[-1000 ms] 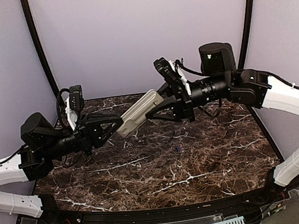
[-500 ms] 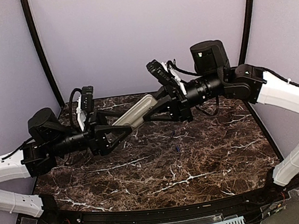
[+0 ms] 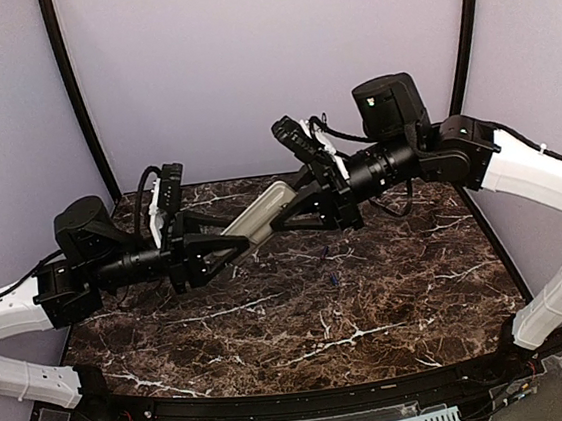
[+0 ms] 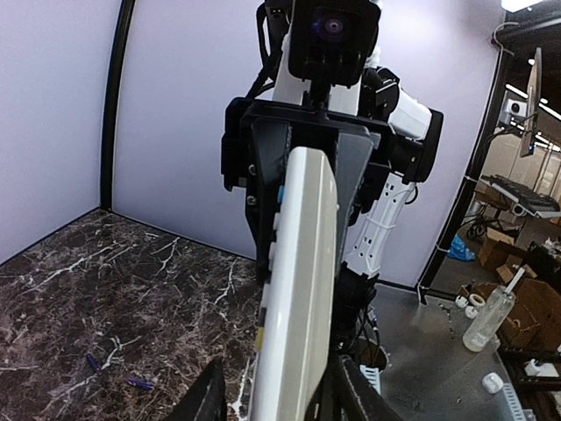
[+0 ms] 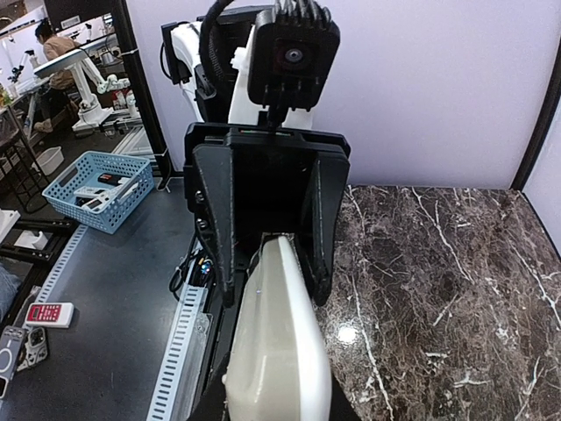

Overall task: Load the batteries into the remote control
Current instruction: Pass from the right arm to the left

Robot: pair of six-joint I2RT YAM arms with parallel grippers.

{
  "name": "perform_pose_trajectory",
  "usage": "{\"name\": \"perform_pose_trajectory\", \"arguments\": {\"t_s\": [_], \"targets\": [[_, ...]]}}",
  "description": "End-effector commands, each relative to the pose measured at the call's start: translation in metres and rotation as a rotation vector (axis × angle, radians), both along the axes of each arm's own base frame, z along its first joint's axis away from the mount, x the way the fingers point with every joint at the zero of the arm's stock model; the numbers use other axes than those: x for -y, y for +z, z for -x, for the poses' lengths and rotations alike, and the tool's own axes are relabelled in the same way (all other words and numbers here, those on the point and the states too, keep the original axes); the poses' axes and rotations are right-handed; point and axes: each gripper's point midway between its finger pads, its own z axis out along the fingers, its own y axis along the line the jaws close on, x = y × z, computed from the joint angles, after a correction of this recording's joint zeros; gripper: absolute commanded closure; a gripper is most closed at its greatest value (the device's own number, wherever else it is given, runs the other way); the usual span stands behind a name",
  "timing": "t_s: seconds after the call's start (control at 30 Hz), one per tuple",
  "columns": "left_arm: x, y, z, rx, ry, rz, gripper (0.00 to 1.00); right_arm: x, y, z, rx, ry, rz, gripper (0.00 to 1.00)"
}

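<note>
Advancing left gripper on remote, seemingly.

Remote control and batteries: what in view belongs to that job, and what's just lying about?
For the job:
- remote control, in the air between the left claw and right claw
- two batteries, loose on the table

Lying about:
- blue basket, off the table
- clear bottle, off the table

The remote control, beige back showing, reaches into the left claw, marble table at right.
</note>
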Motion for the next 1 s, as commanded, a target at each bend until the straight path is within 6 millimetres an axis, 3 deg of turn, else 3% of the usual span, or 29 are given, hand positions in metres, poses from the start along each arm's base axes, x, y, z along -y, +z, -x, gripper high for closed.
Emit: {"name": "perform_pose_trajectory", "arguments": {"t_s": [0.0, 0.23, 0.5, 0.67, 0.77, 0.83, 0.97], "targets": [[-0.01, 0.003, 0.003, 0.003, 0.015, -0.008, 0.57, 0.002, 0.024, -0.001, 0.051, -0.011, -0.052, 0.95], [-0.012, -0.001, 0.0, 0.006, 0.035, -0.043, 0.68, 0.002, 0.025, 0.0, 0.049, -0.003, -0.055, 0.95], [-0.002, -0.007, -0.002, 0.004, 0.015, -0.069, 0.65, 0.002, 0.027, 0.0, 0.053, -0.002, -0.055, 0.95], [-0.002, -0.002, -0.003, -0.001, 0.02, -0.048, 0.91, 0.001, 0.024, -0.001, 0.052, -0.002, -0.049, 0.95], [-0.002, 0.001, -0.003, -0.02, 0.017, -0.026, 1.0, 0.0, 0.022, -0.002, 0.051, -0.008, -0.046, 0.94], [-0.002, 0.003, -0.002, -0.043, 0.01, -0.001, 1.0, -0.001, 0.021, -0.004, 0.052, -0.017, -0.046, 0.83], [-0.003, 0.017, 0.007, -0.074, -0.036, 0.074, 1.0, 0.004, 0.022, -0.001, 0.1, -0.011, -0.073, 0.16]]}}
